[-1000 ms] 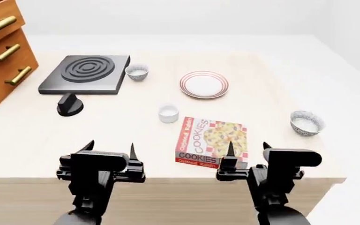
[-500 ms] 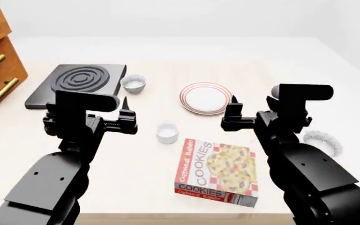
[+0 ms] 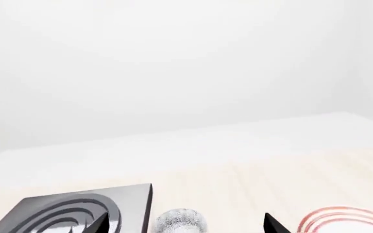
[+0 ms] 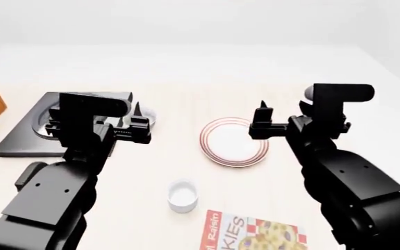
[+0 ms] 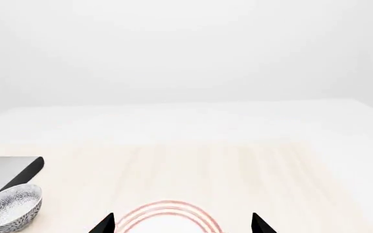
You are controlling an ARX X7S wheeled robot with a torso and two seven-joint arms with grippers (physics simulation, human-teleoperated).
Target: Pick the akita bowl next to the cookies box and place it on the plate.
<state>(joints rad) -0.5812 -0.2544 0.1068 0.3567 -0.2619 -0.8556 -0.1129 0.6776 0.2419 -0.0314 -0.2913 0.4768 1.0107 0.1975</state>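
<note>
Plain white walls behind a pale wood-grain surface (image 4: 186, 99). Black ringed slab (image 4: 26, 133) at its left, a speckled bowl (image 5: 8, 206) just beside it. Plate (image 4: 233, 141) mid-surface, plain white cup (image 4: 183, 195) nearer, cookies box (image 4: 252, 232) at the near edge. The akita bowl beside that box is out of sight. Left tool (image 4: 136, 125) and right tool (image 4: 283, 122) raised, both spread wide, empty.

Pale matt wood-grain table (image 4: 186, 94) — glossy white plate (image 4: 233, 141), matt black stove block (image 4: 26, 138)
</note>
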